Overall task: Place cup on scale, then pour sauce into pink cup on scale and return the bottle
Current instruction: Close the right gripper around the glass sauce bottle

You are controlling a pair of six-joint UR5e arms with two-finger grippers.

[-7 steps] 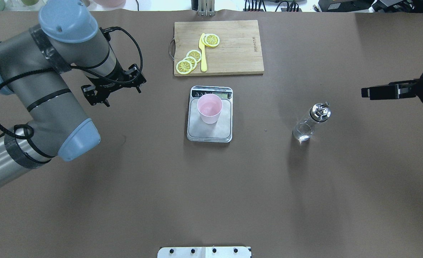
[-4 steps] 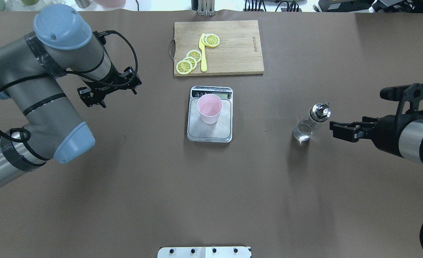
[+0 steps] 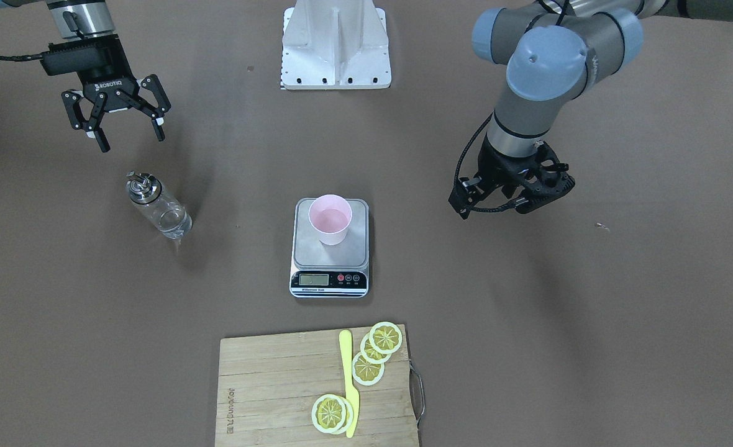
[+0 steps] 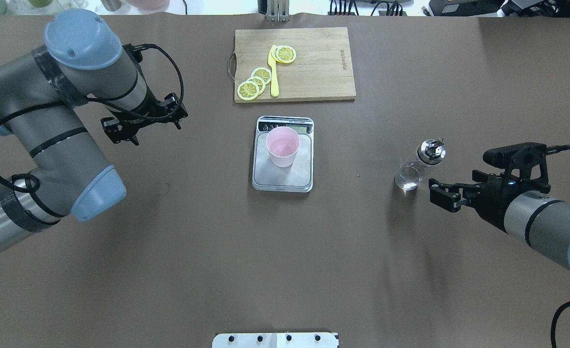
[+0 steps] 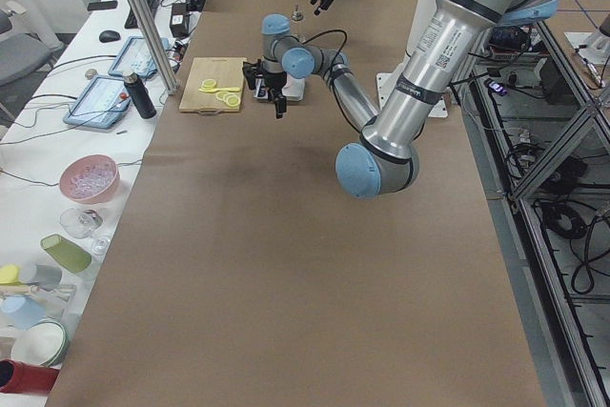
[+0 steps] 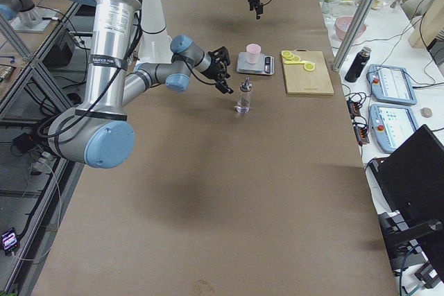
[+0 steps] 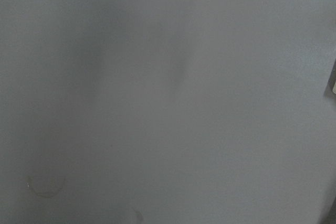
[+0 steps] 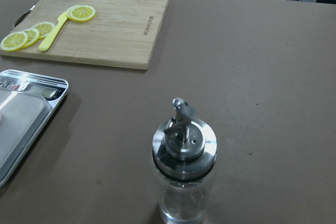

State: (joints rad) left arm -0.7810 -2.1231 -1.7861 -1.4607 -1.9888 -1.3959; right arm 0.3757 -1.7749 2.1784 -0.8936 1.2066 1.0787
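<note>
While the cup (image 4: 282, 146) stands on the scale (image 4: 282, 181), the bottle (image 4: 418, 164) stands upright well apart on the scale's right-arm side. Beyond it the right gripper (image 3: 132, 141) hovers, fingers (image 3: 101, 141) spread. Across the scale hangs the left gripper (image 3: 515, 189), also spread.

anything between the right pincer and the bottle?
Nothing. The front-facing view shows only bare table between the open right pincer and the bottle.

Brown papered table (image 4: 285, 266) beside cluttered white bench (image 5: 24, 207).
</note>
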